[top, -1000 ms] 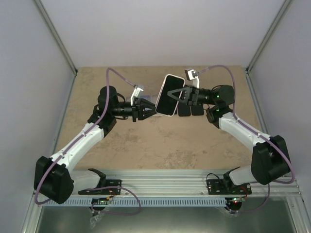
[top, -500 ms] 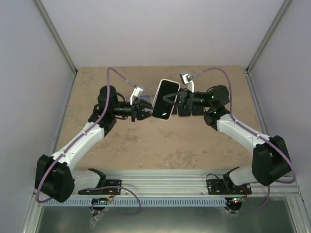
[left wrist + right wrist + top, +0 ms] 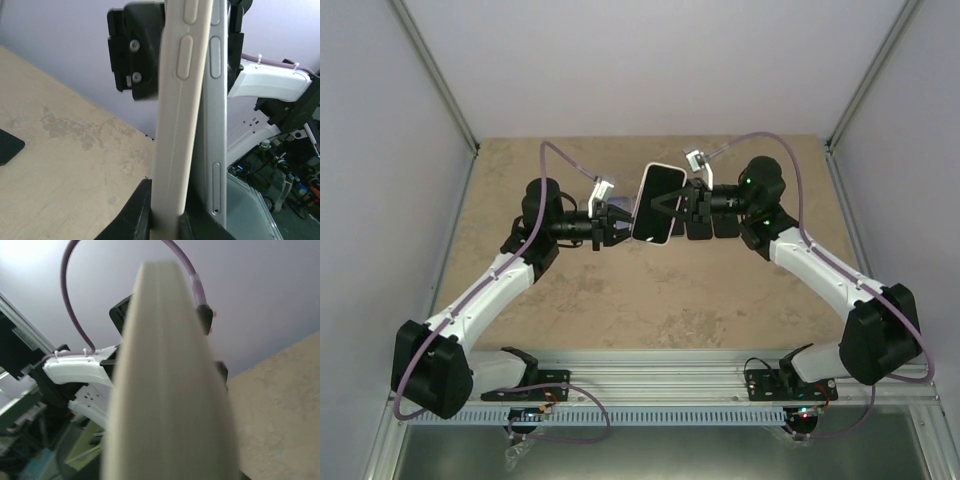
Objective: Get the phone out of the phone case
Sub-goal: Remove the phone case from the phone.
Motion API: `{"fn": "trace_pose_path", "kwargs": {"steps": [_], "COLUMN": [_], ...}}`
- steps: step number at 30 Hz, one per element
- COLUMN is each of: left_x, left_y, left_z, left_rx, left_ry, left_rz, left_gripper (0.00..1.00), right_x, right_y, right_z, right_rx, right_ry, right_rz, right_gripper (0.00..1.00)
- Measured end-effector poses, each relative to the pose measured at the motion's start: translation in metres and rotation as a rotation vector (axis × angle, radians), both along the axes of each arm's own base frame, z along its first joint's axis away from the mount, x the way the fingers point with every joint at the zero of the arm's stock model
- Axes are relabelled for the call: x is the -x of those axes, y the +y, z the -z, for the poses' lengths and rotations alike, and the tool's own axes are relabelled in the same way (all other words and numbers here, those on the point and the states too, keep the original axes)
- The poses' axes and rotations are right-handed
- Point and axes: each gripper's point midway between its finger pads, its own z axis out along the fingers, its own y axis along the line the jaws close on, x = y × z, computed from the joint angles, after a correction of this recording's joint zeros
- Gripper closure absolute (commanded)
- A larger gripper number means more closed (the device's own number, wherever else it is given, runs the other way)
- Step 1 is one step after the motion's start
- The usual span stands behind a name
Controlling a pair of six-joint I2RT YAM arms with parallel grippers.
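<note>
Left hand (image 3: 622,222) clamped shut on the phone case (image 3: 175,125) edge, held clear of the worktop (image 3: 620,300) between both arms. Phone (image 3: 215,125) side shows bare beside the case. Right hand (image 3: 672,205) lies across the screen; its grip cannot be told.

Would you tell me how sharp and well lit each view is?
Top view: evenly lit and sharp, with a small spot of glare low on the dark phone screen. Left wrist view: case and phone edges crisp, the clutter behind them soft. Right wrist view: the case sits too close and blurs, with a bright glow washing out the upper left.
</note>
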Motion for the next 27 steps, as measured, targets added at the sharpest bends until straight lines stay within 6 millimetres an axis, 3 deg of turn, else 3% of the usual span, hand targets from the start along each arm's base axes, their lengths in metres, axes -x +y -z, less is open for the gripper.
{"fn": "trace_pose_path", "kwargs": {"steps": [6, 14, 27], "left_x": [-0.007, -0.014, -0.013], "left_y": [-0.002, -0.002, -0.001], "left_z": [0.001, 0.001, -0.002], "left_rx": [-0.002, 0.005, 0.023], "left_ry": [0.018, 0.029, 0.006], "left_rz": [-0.049, -0.088, -0.084], "left_gripper": [1.00, 1.00, 1.00], "right_x": [0.003, -0.008, -0.016], "right_y": [-0.005, -0.025, -0.034], "right_z": [0.012, 0.010, 0.004], "right_rx": [0.046, 0.055, 0.040], "right_ry": [0.022, 0.036, 0.070], "right_rz": [-0.039, -0.002, 0.025], "right_gripper": [0.56, 0.56, 0.96]}}
